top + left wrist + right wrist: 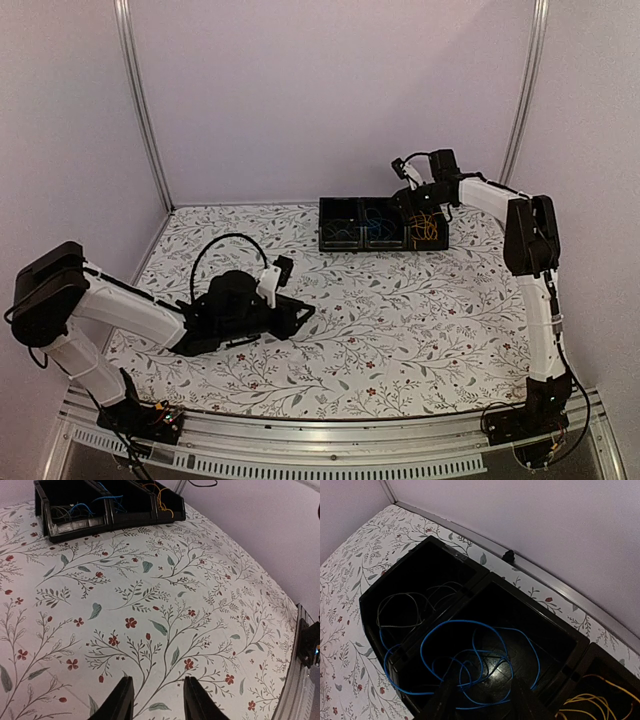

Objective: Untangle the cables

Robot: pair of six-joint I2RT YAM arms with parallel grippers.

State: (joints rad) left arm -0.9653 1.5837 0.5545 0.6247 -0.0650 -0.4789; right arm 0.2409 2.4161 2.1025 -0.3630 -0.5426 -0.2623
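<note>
A black three-compartment tray [340, 247] stands at the back of the table. In the right wrist view its left compartment holds whitish and dark cables [402, 611], the middle one blue cables [485, 655], and the right one yellow-orange cables [592, 702]. One blue loop hangs over the divider into the left compartment. My right gripper [487, 706] is open just above the blue cables, with loops lying between its fingers. My left gripper [157, 700] is open and empty, low over the flowered tablecloth, far from the tray [75, 527].
The left arm [150, 315] lies low across the front left of the table. The right arm [530, 260] stretches along the right side to the tray. White walls with metal posts close in the back and sides. A metal rail [330, 445] runs along the near edge.
</note>
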